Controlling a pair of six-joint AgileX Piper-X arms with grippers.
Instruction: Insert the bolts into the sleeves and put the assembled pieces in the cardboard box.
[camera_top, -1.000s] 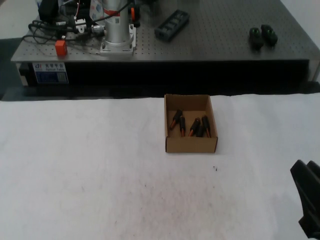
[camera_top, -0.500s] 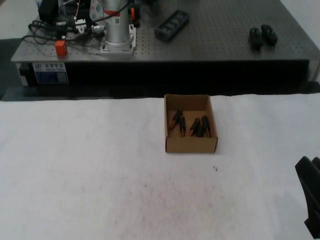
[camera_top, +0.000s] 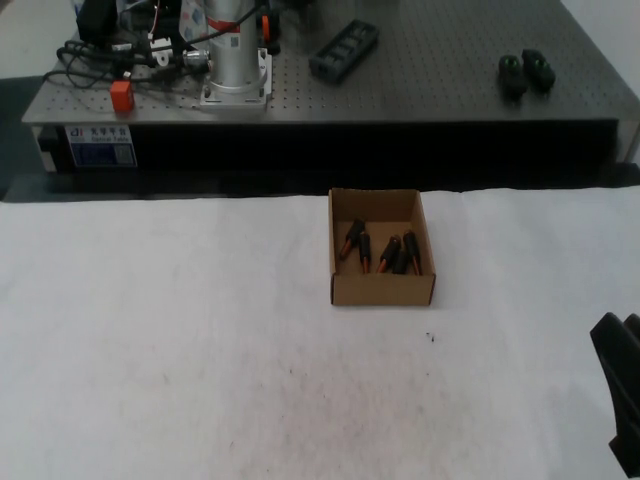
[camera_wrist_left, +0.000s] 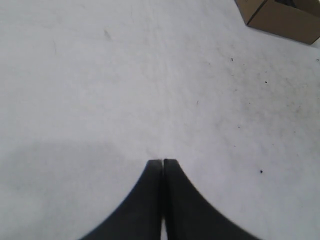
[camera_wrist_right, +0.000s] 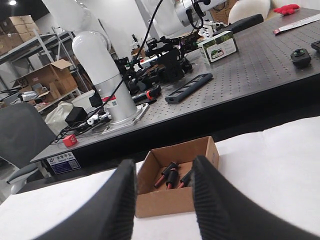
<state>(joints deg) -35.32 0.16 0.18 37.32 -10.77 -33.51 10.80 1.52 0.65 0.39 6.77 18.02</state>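
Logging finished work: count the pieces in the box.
5, all in the box: one tilted piece at its left, one beside it, three bunched at its right. The bunch overlaps, so more may be hidden.

The high view looks forward and down over the counter (camera_top: 150, 350) from behind. The left wrist view faces down, close above it; the right looks low and forward. All share the cardboard box (camera_top: 383, 290).
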